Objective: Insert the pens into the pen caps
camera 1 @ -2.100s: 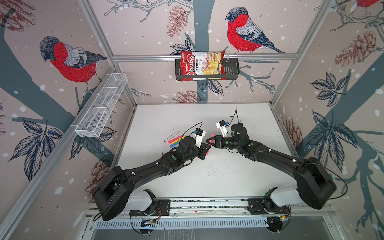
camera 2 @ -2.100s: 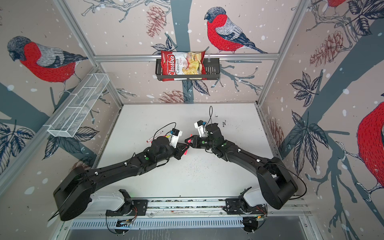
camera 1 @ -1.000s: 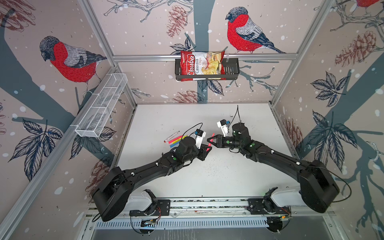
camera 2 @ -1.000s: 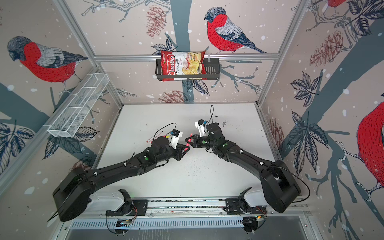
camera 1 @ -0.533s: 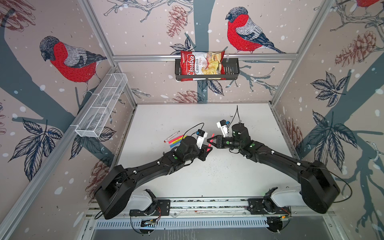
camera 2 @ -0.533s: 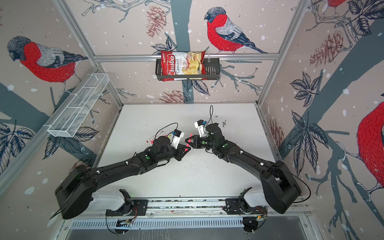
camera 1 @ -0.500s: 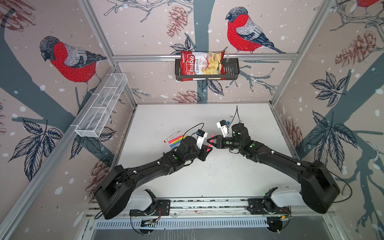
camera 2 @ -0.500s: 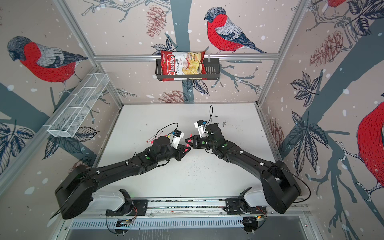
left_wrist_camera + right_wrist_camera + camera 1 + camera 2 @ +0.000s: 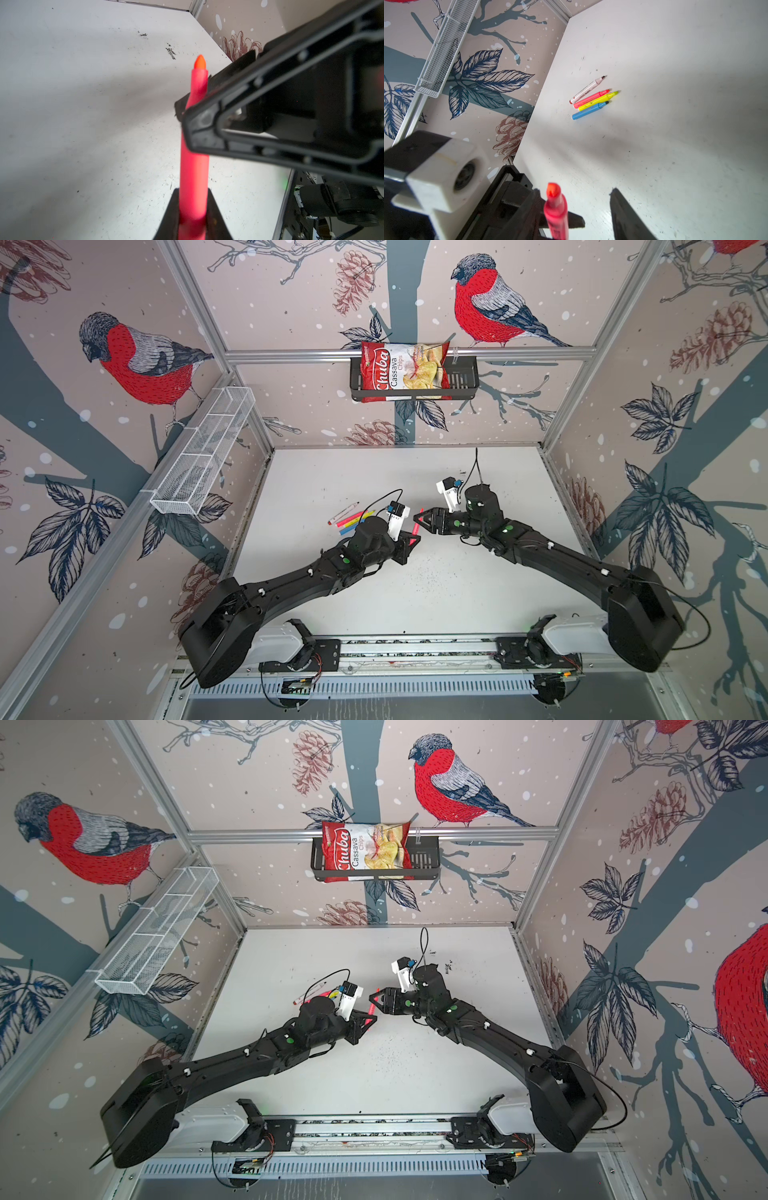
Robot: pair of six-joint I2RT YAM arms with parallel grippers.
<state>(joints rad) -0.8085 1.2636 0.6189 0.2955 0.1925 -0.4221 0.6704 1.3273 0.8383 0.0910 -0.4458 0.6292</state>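
My left gripper (image 9: pixel 412 537) (image 9: pixel 193 192) is shut on the lower barrel of a pink pen (image 9: pixel 194 155) (image 9: pixel 417 522), which points up and away with its orange tip bare. My right gripper (image 9: pixel 418 523) (image 9: pixel 575 190) stands open around the same pen (image 9: pixel 555 205). The pen is close to one of its fingers and well apart from the other finger (image 9: pixel 623 209). Four more pens lie side by side on the table to the left: white (image 9: pixel 586 90), pink (image 9: pixel 591 98), yellow (image 9: pixel 598 100) and blue (image 9: pixel 589 111). In a top view they show as a group (image 9: pixel 351 519). The pen caps are out of view.
A chip bag (image 9: pixel 401 371) sits in a black basket on the back wall. A white mesh tray (image 9: pixel 203 452) hangs on the left wall. The arms' base rail (image 9: pixel 415 649) runs along the table's front edge. The two grippers meet above the table's middle.
My right gripper's jaws have spread and let go of the pink pen. My left gripper has shut on the pen's lower end. Both arms have stayed almost in place.
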